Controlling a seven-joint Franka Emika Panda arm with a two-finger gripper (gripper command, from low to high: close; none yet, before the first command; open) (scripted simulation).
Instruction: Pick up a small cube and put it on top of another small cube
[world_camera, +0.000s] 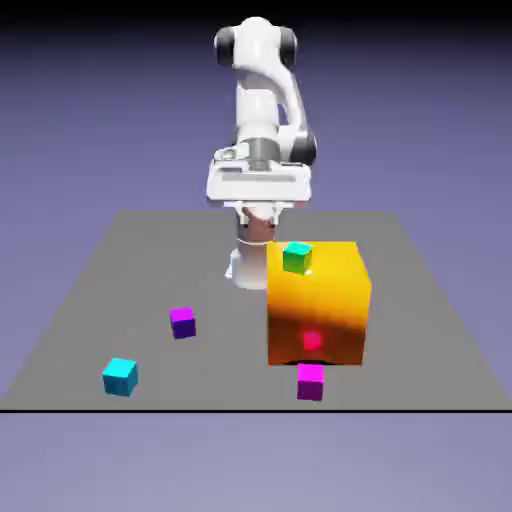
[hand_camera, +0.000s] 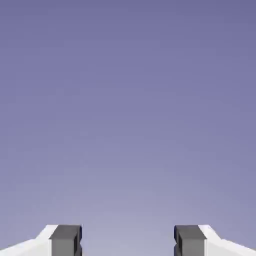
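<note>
We are judging that the reach toward the small cyan cube (world_camera: 120, 376) is only just starting, since our arm (world_camera: 262, 110) is standing tall at the far edge of the grey table (world_camera: 420, 300) and nothing has been picked up. That cube is sitting near the front edge toward the exterior view's left, well apart from everything else. Its target, the small cube with the magenta top and dark purple sides (world_camera: 182, 322), is resting a little farther back and toward the exterior view's right of it, with clear table between them.

To do this step well, we are thinking the hand should travel out above the cyan cube, turn to face the table, line the fingers up with two opposite faces, and only then descend. We would keep the path clear of the big orange block (world_camera: 318, 303), which is carrying a green cube (world_camera: 297, 258) on top, and of the all-magenta cube (world_camera: 310, 381) just in front of it.

Our gripper (hand_camera: 128, 241) is spread wide and is holding nothing: in the hand view the two grey fingertips (hand_camera: 66, 240) are standing far apart with only the plain backdrop showing between them.
</note>
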